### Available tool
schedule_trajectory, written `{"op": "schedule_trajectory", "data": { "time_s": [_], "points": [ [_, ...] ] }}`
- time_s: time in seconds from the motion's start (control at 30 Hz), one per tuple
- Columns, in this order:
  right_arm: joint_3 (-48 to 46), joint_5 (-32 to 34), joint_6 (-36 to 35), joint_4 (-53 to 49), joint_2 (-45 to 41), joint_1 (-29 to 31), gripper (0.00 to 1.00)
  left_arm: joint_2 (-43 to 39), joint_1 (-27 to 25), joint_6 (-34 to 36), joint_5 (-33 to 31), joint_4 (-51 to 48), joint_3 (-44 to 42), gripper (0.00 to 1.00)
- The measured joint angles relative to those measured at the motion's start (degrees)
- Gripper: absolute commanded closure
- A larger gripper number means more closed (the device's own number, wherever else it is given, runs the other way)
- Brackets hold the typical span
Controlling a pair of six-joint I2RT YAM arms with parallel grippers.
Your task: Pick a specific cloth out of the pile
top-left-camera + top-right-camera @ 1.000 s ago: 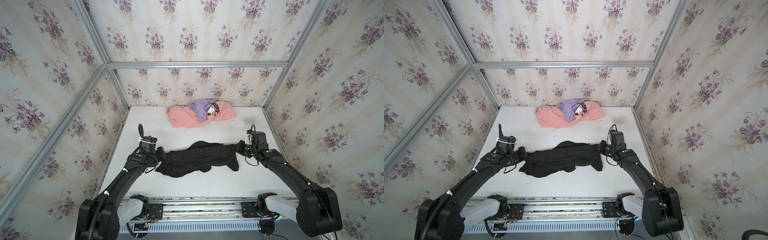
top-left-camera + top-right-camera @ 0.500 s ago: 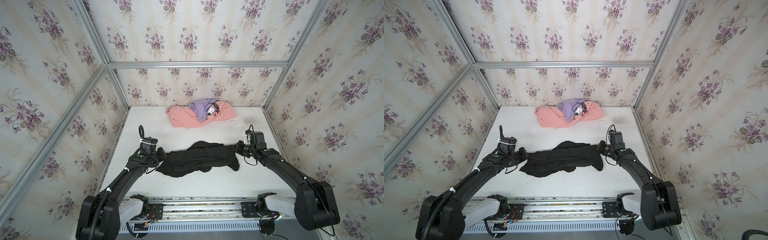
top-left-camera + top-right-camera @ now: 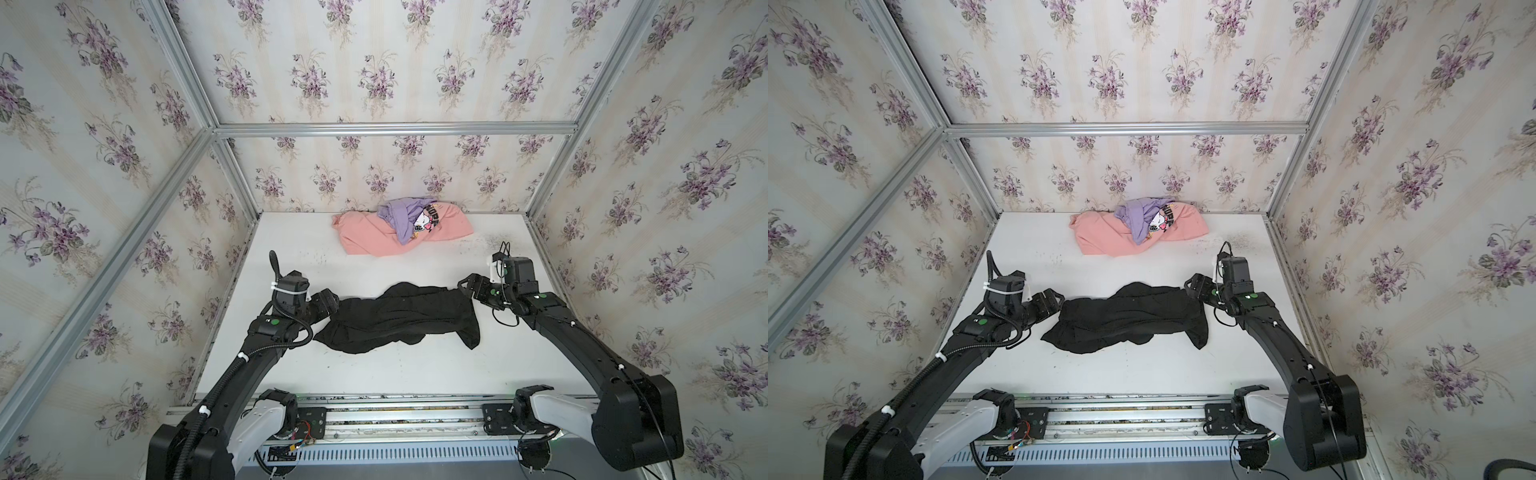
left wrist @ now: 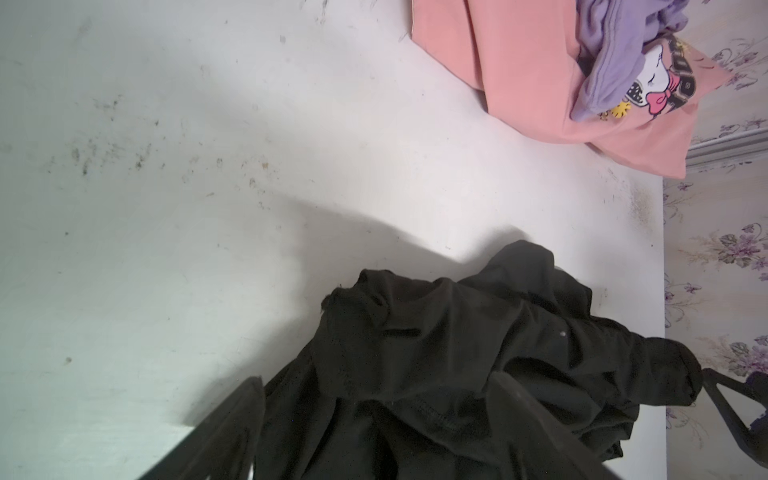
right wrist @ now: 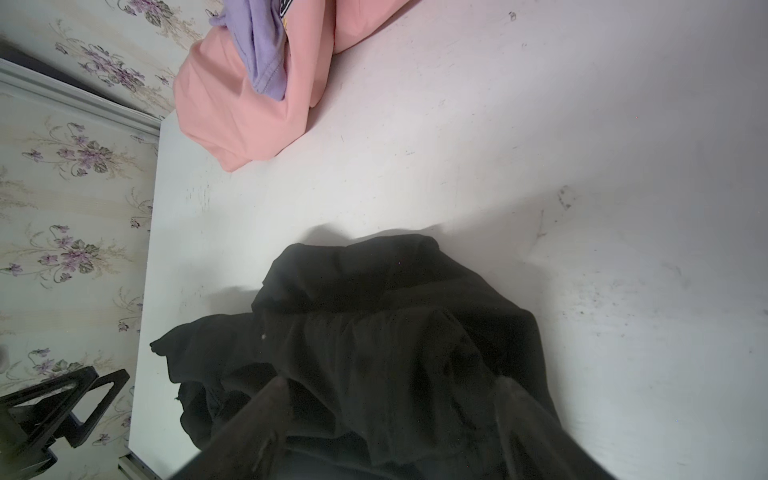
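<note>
white table (image 3: 374, 374) inside floral-papered booth. black cloth (image 3: 399, 320) lies crumpled mid-table, well apart from pink-and-lilac pile (image 3: 370, 239) by back wall. left gripper (image 3: 328, 304), right gripper (image 3: 468, 286) at cloth's two ends, fingers spread wide, fabric between them.

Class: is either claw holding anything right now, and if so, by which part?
Nothing is held. The left claw and right claw stand open at opposite ends of the black cloth, which lies on the table.

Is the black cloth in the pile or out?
Out: the black cloth lies crumpled on the table, apart from the pile at the back wall.
</note>
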Motion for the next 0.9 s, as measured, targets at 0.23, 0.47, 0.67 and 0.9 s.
{"op": "schedule_trajectory", "data": {
  "time_s": [0.23,0.47,0.67,0.9],
  "points": [
    [-2.6,0.0,-2.7,0.2,1.8,0.0,0.02,-3.9,-0.4,-2.0,5.1,-1.2,-5.6,0.00],
    [-1.0,-1.0,-2.5,5.9,11.6,0.0,0.03,-7.0,-0.4,-4.6,7.0,-1.5,-10.3,0.00],
    [2.1,-1.9,-1.8,10.9,20.2,0.6,0.05,-3.1,-0.4,-5.3,8.2,1.2,-12.3,0.00],
    [1.6,-2.0,-1.8,13.1,23.2,0.9,0.06,3.5,-0.4,-5.6,9.9,6.8,-11.4,0.02]
  ]
}}
